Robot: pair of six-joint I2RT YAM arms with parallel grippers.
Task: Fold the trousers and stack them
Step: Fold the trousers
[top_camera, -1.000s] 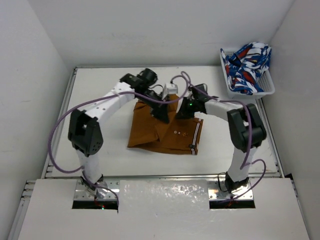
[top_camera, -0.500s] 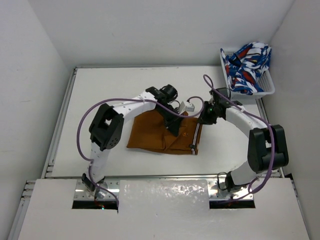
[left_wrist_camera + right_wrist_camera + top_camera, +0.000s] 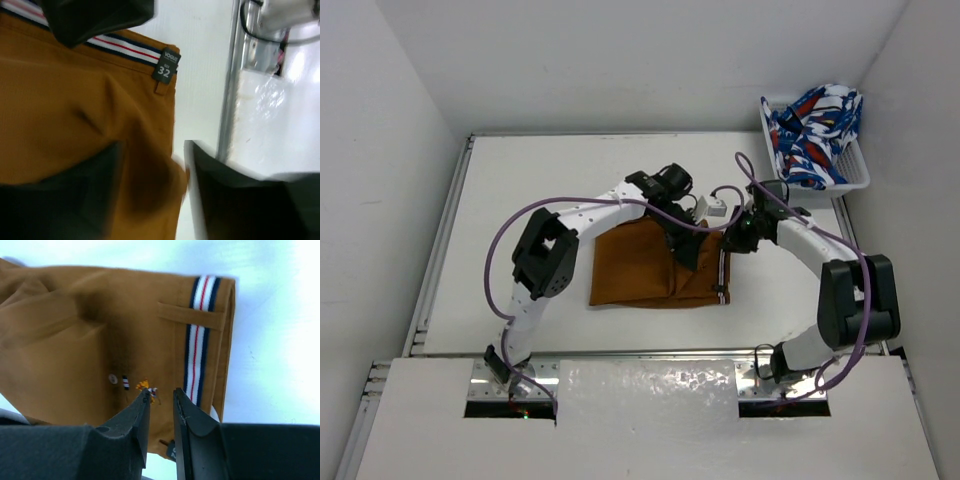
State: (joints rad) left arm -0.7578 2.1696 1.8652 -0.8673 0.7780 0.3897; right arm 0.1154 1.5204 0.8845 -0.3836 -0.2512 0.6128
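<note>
The mustard trousers (image 3: 640,265) lie folded into a flat rectangle at the middle of the table, their striped waistband (image 3: 723,270) along the right edge. My left gripper (image 3: 686,252) hovers over their upper right part. In the left wrist view its jaws (image 3: 152,167) stand open, with fabric (image 3: 75,100) beneath them and a size label (image 3: 166,65) at the waistband corner. My right gripper (image 3: 733,240) sits by the waistband's far end. Seen from the right wrist, its fingertips (image 3: 161,392) are a narrow gap apart above the trousers (image 3: 75,330), with nothing held between them.
A white basket (image 3: 855,178) stands at the back right, holding blue-white-red patterned clothes (image 3: 815,135). The table's metal rail (image 3: 227,100) runs just past the waistband in the left wrist view. Purple cables loop over both arms.
Both grippers brought the raised part of the trousers down and to the right, leaving a smaller folded rectangle. The left jaws opened wide, the right ones opened a little.
</note>
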